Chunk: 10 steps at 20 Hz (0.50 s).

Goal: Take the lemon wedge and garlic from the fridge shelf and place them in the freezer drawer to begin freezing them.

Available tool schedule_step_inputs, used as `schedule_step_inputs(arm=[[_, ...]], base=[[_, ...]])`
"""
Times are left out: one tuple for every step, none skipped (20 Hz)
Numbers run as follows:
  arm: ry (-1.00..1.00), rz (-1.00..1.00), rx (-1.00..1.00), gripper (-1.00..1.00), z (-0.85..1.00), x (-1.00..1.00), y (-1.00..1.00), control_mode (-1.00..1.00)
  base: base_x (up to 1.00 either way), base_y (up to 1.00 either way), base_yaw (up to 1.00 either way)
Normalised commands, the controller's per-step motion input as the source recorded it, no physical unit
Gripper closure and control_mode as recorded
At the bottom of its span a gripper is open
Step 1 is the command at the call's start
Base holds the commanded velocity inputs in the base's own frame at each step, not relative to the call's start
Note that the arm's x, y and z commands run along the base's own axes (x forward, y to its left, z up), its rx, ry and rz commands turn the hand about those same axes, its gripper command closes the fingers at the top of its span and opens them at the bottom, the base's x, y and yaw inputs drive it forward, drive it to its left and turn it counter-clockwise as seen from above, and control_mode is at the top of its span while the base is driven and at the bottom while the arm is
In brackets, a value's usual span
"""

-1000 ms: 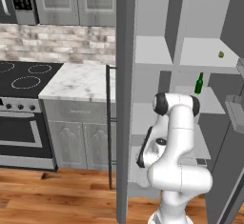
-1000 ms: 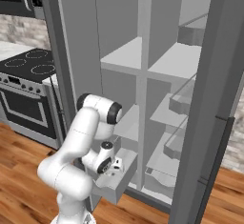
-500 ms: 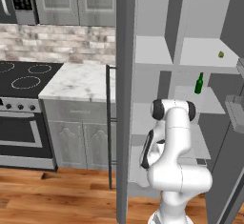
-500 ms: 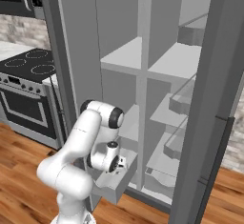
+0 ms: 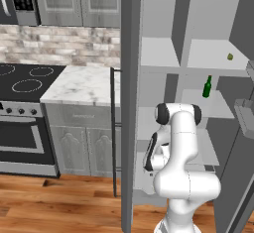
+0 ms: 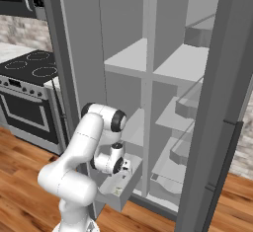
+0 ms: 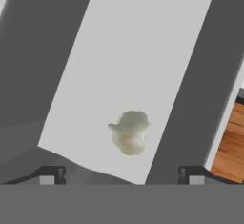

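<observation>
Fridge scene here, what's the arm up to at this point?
The arm is bent low over the pulled-out freezer drawer. In the hand view the gripper is open, its tips wide apart, and the garlic lies loose on the drawer floor between them, so one item is in. The lemon wedge sits on an upper fridge shelf, above the green bottle, not yet fetched.

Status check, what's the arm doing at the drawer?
End effector open over drawer. Garlic lying in it. Lemon wedge on shelf. Nothing blocking.
</observation>
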Motion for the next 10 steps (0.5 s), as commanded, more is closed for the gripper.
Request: schedule_step_inputs(arm=[[0.0, 0.0, 0.0, -1.0, 0.03, -0.31, 0.0, -1.0], [0.0, 0.0, 0.0, -1.0, 0.09, -0.31, 0.0, -1.0], [0.0, 0.0, 0.0, -1.0, 0.14, -0.37, 0.0, -1.0], [-0.01, -0.02, 0.0, -1.0, 0.27, -0.47, 0.0, -1.0], [-0.04, -0.05, 0.02, -1.0, 0.4, -0.64, 0.0, -1.0], [-0.05, -0.07, 0.02, -1.0, 0.49, -0.71, 0.0, -1.0], [-0.09, -0.09, 0.01, -1.0, 0.64, -0.8, 0.0, -1.0], [-0.12, -0.1, 0.0, -1.0, 0.72, -0.85, 0.0, -1.0], [-0.14, -0.12, 0.0, -1.0, 0.82, -0.86, 0.0, -1.0], [-0.17, -0.13, 0.0, -1.0, 0.94, -0.89, 0.0, -1.0]], base=[[0.0, 0.0, 0.0], [0.0, 0.0, 0.0], [0.0, 0.0, 0.0], [0.0, 0.0, 0.0], [0.0, 0.0, 0.0], [0.0, 0.0, 0.0], [0.0, 0.0, 0.0], [0.0, 0.0, 0.0], [0.0, 0.0, 0.0], [0.0, 0.0, 0.0]])
